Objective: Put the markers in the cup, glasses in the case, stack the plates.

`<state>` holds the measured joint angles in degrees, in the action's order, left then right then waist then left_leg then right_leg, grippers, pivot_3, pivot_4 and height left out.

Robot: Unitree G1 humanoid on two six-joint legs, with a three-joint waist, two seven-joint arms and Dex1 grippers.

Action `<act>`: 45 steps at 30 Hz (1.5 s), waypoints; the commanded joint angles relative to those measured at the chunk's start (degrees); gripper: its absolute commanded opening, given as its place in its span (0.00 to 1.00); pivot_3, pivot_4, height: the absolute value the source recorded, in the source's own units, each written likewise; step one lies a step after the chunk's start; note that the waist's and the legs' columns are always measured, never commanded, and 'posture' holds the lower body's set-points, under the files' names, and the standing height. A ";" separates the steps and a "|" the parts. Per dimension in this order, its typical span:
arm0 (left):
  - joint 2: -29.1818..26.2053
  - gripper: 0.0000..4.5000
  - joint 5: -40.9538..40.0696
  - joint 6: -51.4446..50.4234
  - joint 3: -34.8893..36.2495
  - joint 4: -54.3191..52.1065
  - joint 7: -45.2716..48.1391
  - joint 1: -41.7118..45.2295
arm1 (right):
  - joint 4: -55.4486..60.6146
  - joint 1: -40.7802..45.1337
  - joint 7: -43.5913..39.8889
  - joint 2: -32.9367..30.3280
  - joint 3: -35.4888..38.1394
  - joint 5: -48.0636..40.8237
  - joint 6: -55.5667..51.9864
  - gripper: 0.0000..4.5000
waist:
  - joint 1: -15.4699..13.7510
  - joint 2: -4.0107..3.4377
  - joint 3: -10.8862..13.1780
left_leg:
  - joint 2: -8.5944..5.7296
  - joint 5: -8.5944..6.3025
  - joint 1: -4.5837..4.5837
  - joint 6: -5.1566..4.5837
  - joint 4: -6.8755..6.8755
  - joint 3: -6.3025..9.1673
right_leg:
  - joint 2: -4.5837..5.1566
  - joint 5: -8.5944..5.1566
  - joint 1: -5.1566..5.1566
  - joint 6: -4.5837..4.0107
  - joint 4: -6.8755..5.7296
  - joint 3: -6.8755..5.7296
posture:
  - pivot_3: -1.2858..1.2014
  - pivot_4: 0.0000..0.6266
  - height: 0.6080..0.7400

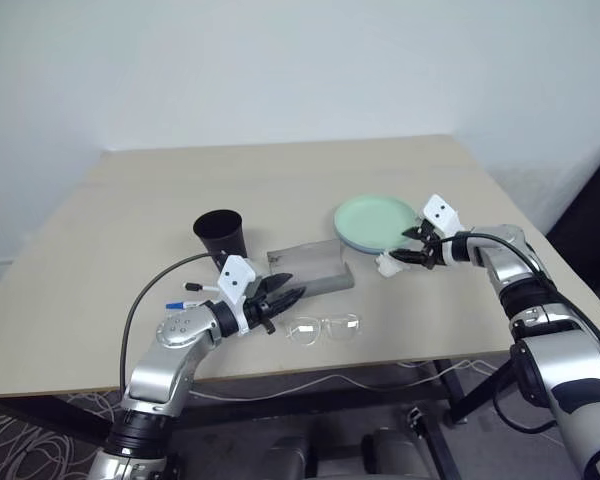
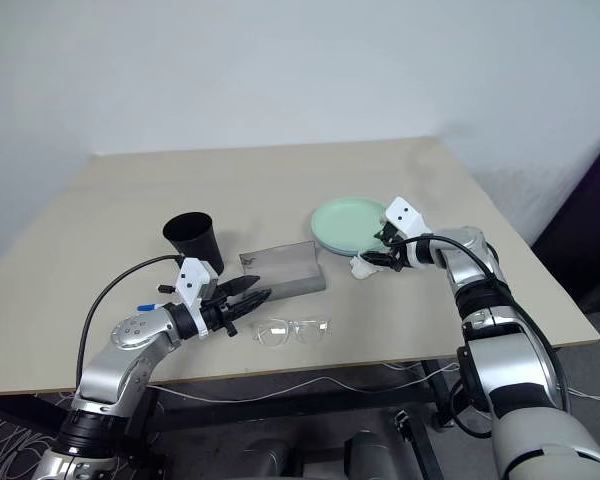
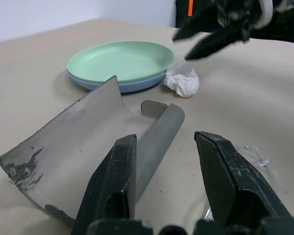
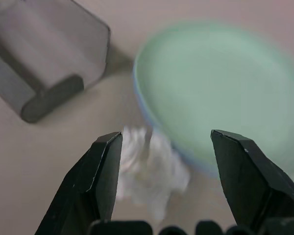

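Note:
The mint green plate [image 1: 375,220] lies on top of the light blue plate [image 3: 132,86] at the table's right. My right gripper [image 1: 407,256] hangs open just over a crumpled white tissue [image 4: 149,169] at the plates' near edge. The grey case [image 1: 325,283] sits mid-table with its frosted lid [image 3: 73,142] raised. The clear glasses [image 1: 325,327] lie in front of it. My left gripper [image 1: 292,297] is open and empty, pointing at the case, just left of the glasses. The black cup [image 1: 220,232] stands upright left of the case. A blue-capped marker [image 1: 182,303] lies by my left arm.
The beige table [image 1: 280,180] has bare surface behind the cup and the plates. Its near edge runs just in front of the glasses. A black cable [image 1: 140,310] loops from my left wrist over the table's near-left part.

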<state>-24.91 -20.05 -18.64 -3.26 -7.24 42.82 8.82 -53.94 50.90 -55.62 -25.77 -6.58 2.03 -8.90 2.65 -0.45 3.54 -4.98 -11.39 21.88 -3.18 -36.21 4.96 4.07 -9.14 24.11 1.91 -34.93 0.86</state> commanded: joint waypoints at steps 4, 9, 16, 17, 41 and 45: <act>-0.31 0.43 -0.51 0.25 0.87 -0.55 0.89 1.86 | 4.38 -0.32 3.75 2.14 1.55 -1.38 -6.34 0.69 | 0.00 -0.01 -0.01 | 0.07 0.00 -0.02 0.00 0.00 -0.02 | -0.04 0.01 0.00 -0.01 -0.01 -0.01 | 0.52 0.00 1.00; -0.32 0.43 -0.29 0.25 0.89 -0.47 1.11 2.16 | 1.99 -0.20 6.31 4.41 1.26 -0.58 -8.08 0.69 | -0.02 -0.01 -0.01 | 0.09 0.00 -0.02 0.00 0.00 -0.04 | -0.05 0.01 -0.02 0.00 0.02 -0.02 | 0.52 0.00 1.00; -0.47 0.43 -0.23 0.14 1.10 -1.24 0.78 1.60 | -0.99 -0.05 8.16 5.16 0.69 0.42 -7.37 0.51 | -0.01 0.00 -0.01 | 0.07 0.00 -0.01 0.00 -0.02 -0.06 | -0.04 0.02 -0.03 0.01 0.05 -0.01 | 0.52 0.00 1.00; -0.51 0.43 -0.23 0.15 1.14 -1.28 0.76 1.49 | -0.74 -0.18 7.97 5.06 0.61 0.40 -7.37 0.45 | -0.01 0.00 -0.01 | 0.07 0.00 -0.01 0.00 -0.01 -0.05 | -0.04 0.02 -0.03 0.01 0.04 -0.01 | 0.52 0.00 1.00; -0.30 0.43 0.03 0.22 0.78 -0.55 0.95 2.46 | -5.55 10.08 14.71 5.32 3.02 -0.46 0.19 0.00 | -0.02 0.00 -0.01 | 0.19 -0.01 0.00 0.01 0.01 -0.08 | -0.09 -0.01 -0.01 -0.03 0.08 -0.08 | 0.52 0.00 1.00; -0.63 0.43 -0.13 0.07 1.27 -1.32 0.72 1.83 | -11.71 12.33 16.90 6.60 3.21 0.26 4.22 0.23 | 0.01 0.00 -0.01 | 0.15 0.00 0.05 0.01 0.05 -0.12 | -0.08 0.02 0.05 0.00 0.10 -0.01 | 0.52 0.00 1.00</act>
<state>-25.00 -20.01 -19.06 -3.18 -6.95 43.68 9.87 -65.22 60.28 -39.87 -18.93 -4.42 2.19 -7.35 2.66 -0.45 3.53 -4.84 -11.40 21.93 -3.17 -36.14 4.83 3.99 -9.11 24.18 1.90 -34.83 0.86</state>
